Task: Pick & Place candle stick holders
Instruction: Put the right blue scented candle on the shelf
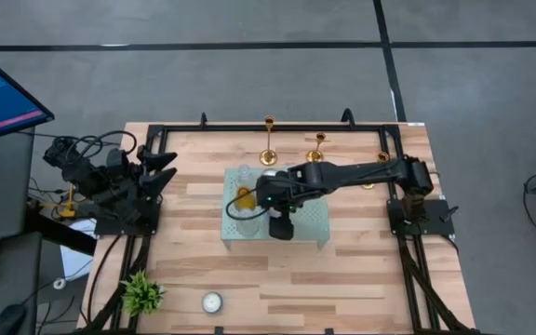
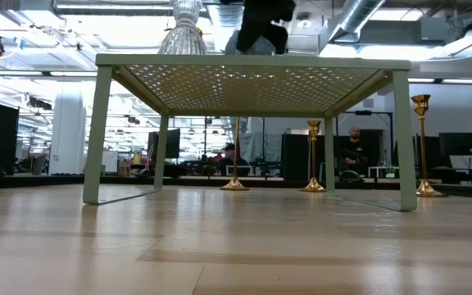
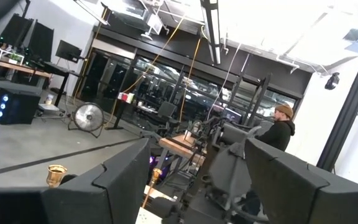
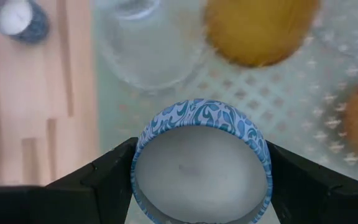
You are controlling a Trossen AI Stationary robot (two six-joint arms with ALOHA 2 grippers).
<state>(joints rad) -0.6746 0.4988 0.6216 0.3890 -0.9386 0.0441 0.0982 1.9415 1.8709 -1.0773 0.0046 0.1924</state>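
Three gold candle stick holders stand on their round bases along the table's far edge [image 1: 269, 140] [image 1: 319, 149] [image 1: 382, 163]; all three also show in the low view [image 2: 314, 156] [image 2: 421, 143]. No gripper touches them. My right gripper [image 1: 280, 223] is over the pale green perforated stand [image 1: 314, 233], shut on a round blue-and-white patterned candle tin [image 4: 201, 165] filled with white wax. My left gripper [image 3: 191, 186] is open and empty, parked at the table's left edge [image 1: 161, 172]. My right gripper pinches the candle tin's round wall [image 4: 143, 155] between its two fingers, one on each opposite side. The fingers [image 4: 114, 177] come from above, pointing down. The tin is upright, open top up, at the stand's top [image 2: 256, 45]; whether it rests there I cannot tell.
On the stand's left part stand a clear glass [image 1: 245, 177], an amber glass [image 1: 245, 197] and another clear glass [image 1: 247, 223]. A tealight [image 1: 212, 301] and a small green plant [image 1: 142, 293] sit near the table's front left. A person sits in the room beyond [image 3: 281, 130].
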